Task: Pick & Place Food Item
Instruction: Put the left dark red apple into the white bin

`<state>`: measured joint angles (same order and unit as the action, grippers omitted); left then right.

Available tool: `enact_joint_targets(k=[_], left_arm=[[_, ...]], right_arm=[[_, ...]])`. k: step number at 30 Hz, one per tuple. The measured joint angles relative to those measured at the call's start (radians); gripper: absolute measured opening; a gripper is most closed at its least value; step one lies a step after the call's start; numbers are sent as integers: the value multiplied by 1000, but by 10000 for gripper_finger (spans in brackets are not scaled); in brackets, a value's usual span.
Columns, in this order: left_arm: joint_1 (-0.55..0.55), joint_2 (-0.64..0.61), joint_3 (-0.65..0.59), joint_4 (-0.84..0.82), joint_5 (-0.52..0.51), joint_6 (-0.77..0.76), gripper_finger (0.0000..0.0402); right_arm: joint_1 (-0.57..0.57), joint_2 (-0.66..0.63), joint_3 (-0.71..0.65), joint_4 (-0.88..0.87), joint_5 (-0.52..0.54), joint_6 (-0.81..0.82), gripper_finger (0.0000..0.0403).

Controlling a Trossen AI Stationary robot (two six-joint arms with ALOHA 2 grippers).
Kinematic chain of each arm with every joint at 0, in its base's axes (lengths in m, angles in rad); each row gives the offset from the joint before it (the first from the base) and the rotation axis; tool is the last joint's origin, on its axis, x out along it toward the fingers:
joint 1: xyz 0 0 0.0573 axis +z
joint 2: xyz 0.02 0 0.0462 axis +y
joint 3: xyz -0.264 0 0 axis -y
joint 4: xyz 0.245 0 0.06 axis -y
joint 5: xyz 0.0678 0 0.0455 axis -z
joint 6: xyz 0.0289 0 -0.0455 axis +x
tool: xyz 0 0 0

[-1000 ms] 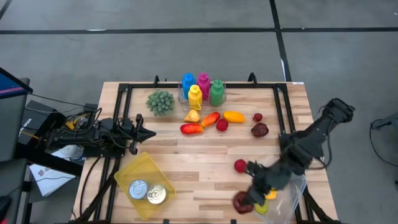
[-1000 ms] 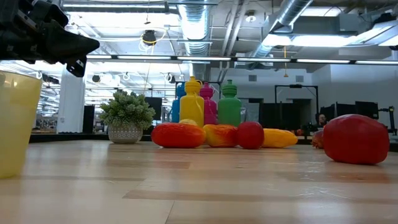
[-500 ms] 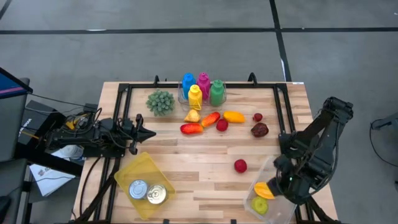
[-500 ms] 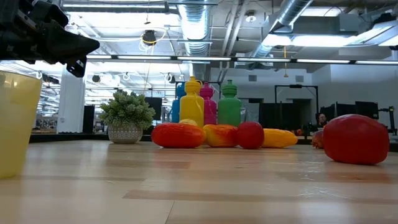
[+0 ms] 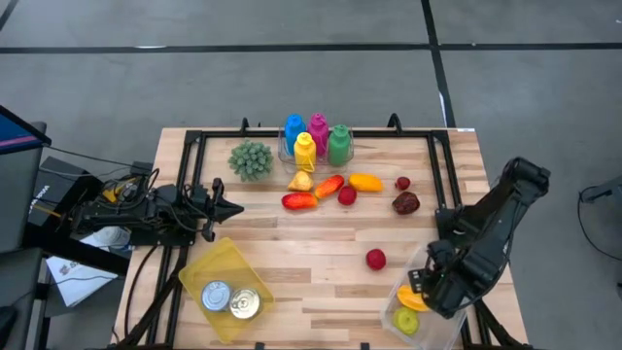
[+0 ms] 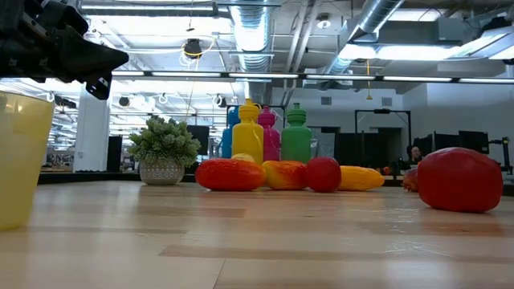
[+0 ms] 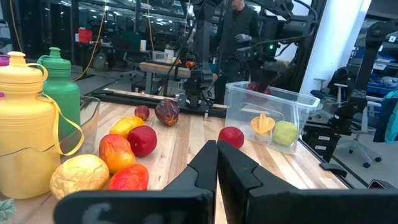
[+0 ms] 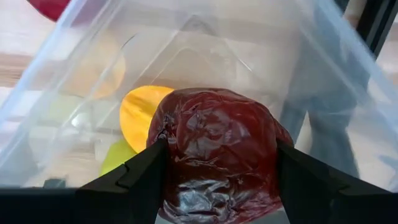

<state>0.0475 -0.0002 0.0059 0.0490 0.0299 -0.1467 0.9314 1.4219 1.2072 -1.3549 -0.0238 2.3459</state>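
Overhead straight down on the whole table (image 5: pixel 321 262), table-height level toward the bottles (image 6: pixel 261 132), wrists close in, sharing the clear bin (image 7: pixel 273 115) at lower right.

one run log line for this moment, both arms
right gripper: shut on dark red fruit, over clear bin | bin holds: yellow piece, green fruit | left gripper: shut, waiting at table's left

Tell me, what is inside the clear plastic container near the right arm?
Inside the clear container lie a yellow-orange piece and a green fruit. The right gripper holds a dark red fruit over it, hiding some of the floor.
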Motion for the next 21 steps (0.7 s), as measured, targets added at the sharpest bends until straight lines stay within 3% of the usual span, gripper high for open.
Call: enact_joint_targets(k=[21], left_arm=[[0,0,0,0,0,0,0]], right_arm=[[-118,197,3,-19,-59,10,255]])
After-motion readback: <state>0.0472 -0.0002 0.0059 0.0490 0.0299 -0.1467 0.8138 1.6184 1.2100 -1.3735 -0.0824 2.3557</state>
